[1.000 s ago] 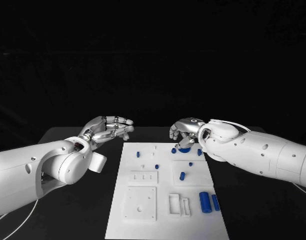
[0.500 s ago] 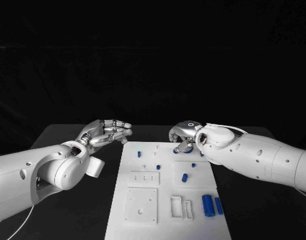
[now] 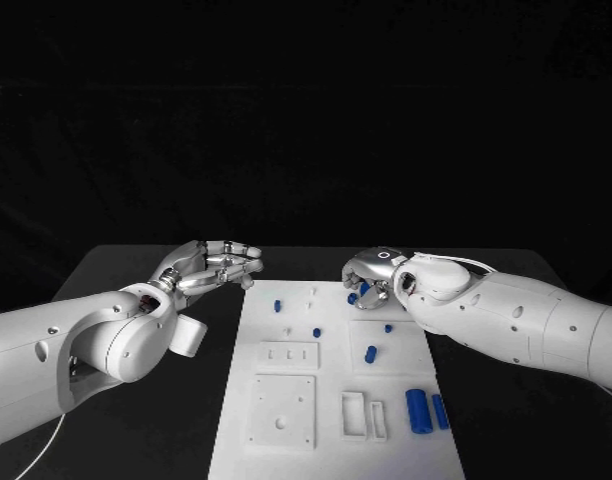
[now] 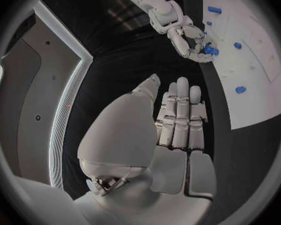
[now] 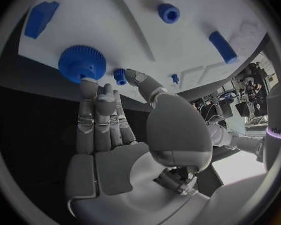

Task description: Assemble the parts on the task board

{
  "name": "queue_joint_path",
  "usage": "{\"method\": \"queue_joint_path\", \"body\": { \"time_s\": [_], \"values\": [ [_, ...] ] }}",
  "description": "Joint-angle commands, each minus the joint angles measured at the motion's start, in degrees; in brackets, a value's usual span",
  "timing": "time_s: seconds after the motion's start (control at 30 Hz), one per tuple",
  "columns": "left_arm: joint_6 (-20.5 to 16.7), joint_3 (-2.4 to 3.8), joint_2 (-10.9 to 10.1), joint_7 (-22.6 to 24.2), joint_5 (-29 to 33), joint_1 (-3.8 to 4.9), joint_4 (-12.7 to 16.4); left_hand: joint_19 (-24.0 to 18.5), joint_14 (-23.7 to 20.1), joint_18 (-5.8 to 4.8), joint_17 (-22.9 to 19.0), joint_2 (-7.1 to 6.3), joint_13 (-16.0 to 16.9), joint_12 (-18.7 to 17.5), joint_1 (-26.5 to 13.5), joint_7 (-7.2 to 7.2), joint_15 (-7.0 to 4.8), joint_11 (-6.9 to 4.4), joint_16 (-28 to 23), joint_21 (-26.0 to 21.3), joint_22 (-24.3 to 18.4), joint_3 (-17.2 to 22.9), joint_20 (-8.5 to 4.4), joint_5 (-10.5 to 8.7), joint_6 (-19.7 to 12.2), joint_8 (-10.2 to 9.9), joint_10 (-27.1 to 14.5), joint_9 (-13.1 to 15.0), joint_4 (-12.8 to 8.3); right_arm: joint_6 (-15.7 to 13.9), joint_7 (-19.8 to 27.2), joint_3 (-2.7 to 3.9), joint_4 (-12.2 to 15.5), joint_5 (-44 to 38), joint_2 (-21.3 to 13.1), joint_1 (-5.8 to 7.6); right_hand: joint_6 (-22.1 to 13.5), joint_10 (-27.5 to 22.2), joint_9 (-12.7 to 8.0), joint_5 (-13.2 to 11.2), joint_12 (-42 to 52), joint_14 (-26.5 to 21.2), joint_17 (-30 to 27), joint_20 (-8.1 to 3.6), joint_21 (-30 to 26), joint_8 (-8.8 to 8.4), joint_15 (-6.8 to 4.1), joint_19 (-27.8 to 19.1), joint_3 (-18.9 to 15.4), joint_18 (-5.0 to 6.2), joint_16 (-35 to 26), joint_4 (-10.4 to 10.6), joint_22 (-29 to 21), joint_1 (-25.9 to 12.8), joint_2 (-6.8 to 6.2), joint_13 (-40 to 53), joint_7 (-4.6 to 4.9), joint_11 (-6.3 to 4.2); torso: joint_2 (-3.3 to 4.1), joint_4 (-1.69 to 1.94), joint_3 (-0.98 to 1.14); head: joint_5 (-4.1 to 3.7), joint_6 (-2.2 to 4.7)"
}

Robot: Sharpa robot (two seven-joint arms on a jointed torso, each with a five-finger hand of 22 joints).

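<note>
Inspector: Gear (image 5: 82,63), blue, sits at the task board's (image 3: 285,450) far edge, your right hand's (image 3: 370,279) fingertips (image 5: 87,87) touching it, no firm pinch.

Operator: Risk?

Inspector: It could slide off. Left hand (image 3: 214,266) hovers curled, empty.

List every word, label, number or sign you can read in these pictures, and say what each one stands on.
None can be read.
The task board carries only blank recesses and blue and small white parts, among them a gear; no print shows on it.
The left hand and right hand bear no legible marks.
A purple band at the rim of the right wrist view may hold lettering, too blurred to read.
</note>
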Motion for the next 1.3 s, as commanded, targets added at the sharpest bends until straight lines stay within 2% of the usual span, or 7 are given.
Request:
{"method": "queue_joint_path", "body": {
  "time_s": [0.03, 0.5, 0.83, 0.87, 0.9, 1.13, 1.3],
  "values": [
    [0.8, 0.12, 0.1, 0.5, -0.3, 0.19, -0.2, -0.1, -0.3, 0.33, -0.1, -0.18, 0.1, -0.4, -0.3, 0.49, 0.02, 0.34, 0.3, 0.3, 0.5, 0.0, -0.37, -0.26, 0.0, -0.4, 0.1, -0.1, 0.3, 0.5, 0.7, -0.03, 0.1, -1.4, 0.1, -0.15, 0.5, 0.6, 0.1, -0.4, -0.1, -0.3, -0.1, 0.23, 0.4, 0.10, -0.03, -0.3, 0.4, 1.71, 0.2, 0.0, 1.2, 0.3, 0.56, 0.1, -0.19, -0.15, 0.46, -0.01, -0.05, 0.02, 0.04],
    [1.7, 0.31, 0.0, 0.3, -0.3, 0.49, -0.6, -0.1, -0.3, 0.17, -0.1, -0.36, 0.1, -0.7, -0.4, 0.55, 0.02, 0.47, 0.4, 0.4, 0.5, -0.1, -0.54, -0.30, -0.1, -0.5, -0.1, -0.2, 0.4, 0.4, 0.9, -0.03, 0.5, -2.4, -0.1, -0.44, 2.4, 3.5, 0.7, -4.0, 1.2, -0.5, -0.7, 0.37, 1.0, 0.28, -1.00, -0.4, 1.6, 1.69, 0.9, 0.0, 1.2, 1.4, 1.48, 1.1, -0.87, -1.16, 1.60, -0.03, 0.06, 0.91, 0.76],
    [1.9, 0.38, 0.1, 0.1, -0.3, 0.55, -0.8, -0.1, -0.4, 0.04, -0.2, -0.40, 0.1, -1.0, -0.5, 0.65, 0.03, 0.58, 0.4, 0.4, 0.4, 0.0, -0.69, -0.28, -0.3, -0.7, -0.2, -0.3, 0.5, 0.3, 1.2, -0.03, 0.4, -3.0, -0.1, -0.44, 4.1, 5.1, 1.3, -5.6, 1.8, -0.5, -1.2, 0.43, 1.5, 0.41, -1.63, -0.3, 3.9, 1.71, 1.4, 0.0, 1.2, 1.5, 2.10, 2.4, -1.52, -1.79, 1.98, -0.11, 0.05, 0.87, 1.09],
    [1.9, 0.38, 0.1, 0.1, -0.3, 0.56, -0.8, -0.1, -0.4, 0.02, -0.2, -0.40, 0.1, -1.1, -0.5, 0.66, 0.02, 0.59, 0.4, 0.4, 0.4, 0.0, -0.71, -0.27, -0.3, -0.7, -0.3, -0.3, 0.5, 0.2, 1.3, -0.03, 0.4, -3.1, -0.1, -0.44, 4.6, 5.5, 1.4, -6.1, 2.0, -0.4, -1.2, 0.40, 1.7, 0.54, -1.75, -0.2, 4.1, 1.71, 1.6, 0.1, 1.2, 1.3, 2.50, 2.7, -1.69, -1.92, 2.03, -0.11, 0.05, 0.83, 1.12],
    [1.9, 0.38, 0.1, 0.1, -0.3, 0.56, -0.8, -0.1, -0.4, 0.01, -0.2, -0.40, 0.1, -1.1, -0.5, 0.67, 0.02, 0.60, 0.4, 0.4, 0.4, 0.0, -0.72, -0.27, -0.3, -0.7, -0.3, -0.3, 0.5, 0.2, 1.4, -0.03, 0.5, -3.1, -0.2, -0.44, 5.0, 5.8, 1.5, -6.6, 2.1, -0.4, -1.2, 0.32, 1.8, 0.61, -1.89, -0.1, 4.4, 1.71, 1.9, 0.0, 1.2, 1.1, 2.66, 2.9, -1.86, -2.06, 1.80, -0.03, -0.23, 0.73, 0.94],
    [1.9, 0.38, 0.1, 0.0, -0.3, 0.56, -0.9, -0.2, -0.4, -0.05, -0.3, -0.47, 0.1, -1.3, -0.4, 0.71, 0.02, 0.65, 0.5, 0.4, 0.4, 0.0, -0.79, -0.31, -0.5, -0.8, -0.4, -0.4, 0.5, -1.4, 0.9, -0.02, 0.9, -3.7, -0.3, -0.44, 7.6, 7.9, 2.5, -14.9, 2.9, -0.8, -1.0, -0.48, 3.4, 0.64, -2.91, 0.0, 11.6, 1.71, 3.4, 0.3, 1.2, 1.5, 3.26, 5.1, -2.71, -3.18, 2.03, 0.01, -0.26, 0.56, 1.05],
    [1.9, 0.38, 0.1, -0.1, -0.3, 0.56, -1.0, -0.2, -0.4, -0.09, -0.3, -0.51, 0.1, -1.3, -0.3, 0.74, 0.02, 0.67, 0.5, 0.4, 0.4, 0.0, -0.82, -0.33, -0.5, -0.9, -0.4, -0.4, 0.5, -3.2, -0.5, -0.01, 1.7, -4.0, -0.6, -0.44, 8.6, 8.9, 3.5, -18.5, 3.7, -0.9, -1.4, -0.67, 3.8, 0.65, -3.46, -0.2, 15.0, 1.71, 3.4, 0.3, 1.1, 1.0, 3.08, 7.3, -3.08, -3.67, 2.15, 0.01, -0.27, 0.62, 1.24]
  ]
}}
